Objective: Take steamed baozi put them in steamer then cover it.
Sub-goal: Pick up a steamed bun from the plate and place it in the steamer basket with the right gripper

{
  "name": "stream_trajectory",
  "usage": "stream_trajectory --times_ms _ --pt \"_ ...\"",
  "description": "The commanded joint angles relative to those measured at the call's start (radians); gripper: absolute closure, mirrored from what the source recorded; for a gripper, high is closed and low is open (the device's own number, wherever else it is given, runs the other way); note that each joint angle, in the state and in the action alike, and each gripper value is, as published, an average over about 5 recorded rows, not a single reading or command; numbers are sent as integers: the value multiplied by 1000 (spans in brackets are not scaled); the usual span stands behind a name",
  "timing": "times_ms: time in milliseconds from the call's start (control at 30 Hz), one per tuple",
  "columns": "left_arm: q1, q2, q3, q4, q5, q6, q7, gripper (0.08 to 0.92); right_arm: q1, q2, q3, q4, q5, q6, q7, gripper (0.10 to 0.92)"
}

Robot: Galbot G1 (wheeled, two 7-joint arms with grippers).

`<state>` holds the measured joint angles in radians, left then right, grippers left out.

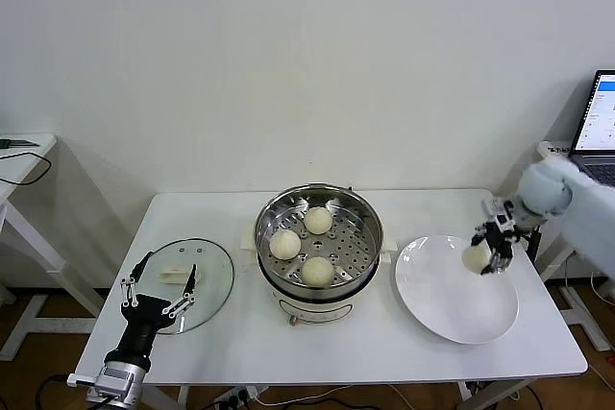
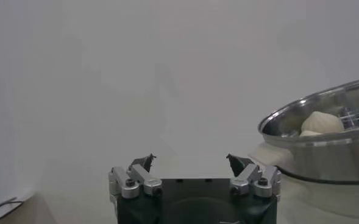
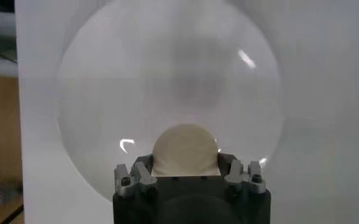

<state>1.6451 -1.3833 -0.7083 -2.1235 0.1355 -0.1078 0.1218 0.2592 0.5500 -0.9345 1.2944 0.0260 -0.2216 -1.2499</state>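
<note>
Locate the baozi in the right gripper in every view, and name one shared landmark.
Head view: baozi in the right gripper, over the plate, right of the steamer.
Left wrist view: not in it.
Right wrist view: baozi between the fingers.
Shared landmark: the plate.

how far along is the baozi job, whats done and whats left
Done: three baozi sit in the steamer. In hand: the right gripper is closed around the fourth baozi over the white plate. Left: carry it to the steamer, then cover with the glass lid, lying on the table by the open, idle left gripper.
</note>
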Motion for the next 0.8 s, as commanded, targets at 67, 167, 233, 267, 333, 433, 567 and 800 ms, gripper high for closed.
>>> stream_trajectory --times_ms 67,167,233,267,333,433,567,800 --pt "-2 5 1 -4 -3 -6 3 177 649 -13 -555 353 431 -275 68 338" --pt "-3 8 1 -7 -4 -8 3 177 749 36 -620 410 508 -328 96 338" --pt "-4 10 1 -10 -6 -9 4 177 790 75 -644 439 549 -363 112 338" --pt "-6 10 0 -11 -6 -9 4 177 799 93 -647 447 562 -378 119 338" --pt "-8 11 0 -13 -8 -9 4 177 802 140 -643 453 584 -406 133 338" --pt "-11 12 0 -14 -9 -9 4 177 779 213 -623 436 608 -433 152 338" --pt "-12 12 -4 -11 -9 -9 4 177 712 315 -586 385 612 -452 165 338" --pt "-15 17 -17 -7 -12 -8 5 177 573 484 -535 233 560 -451 164 338"
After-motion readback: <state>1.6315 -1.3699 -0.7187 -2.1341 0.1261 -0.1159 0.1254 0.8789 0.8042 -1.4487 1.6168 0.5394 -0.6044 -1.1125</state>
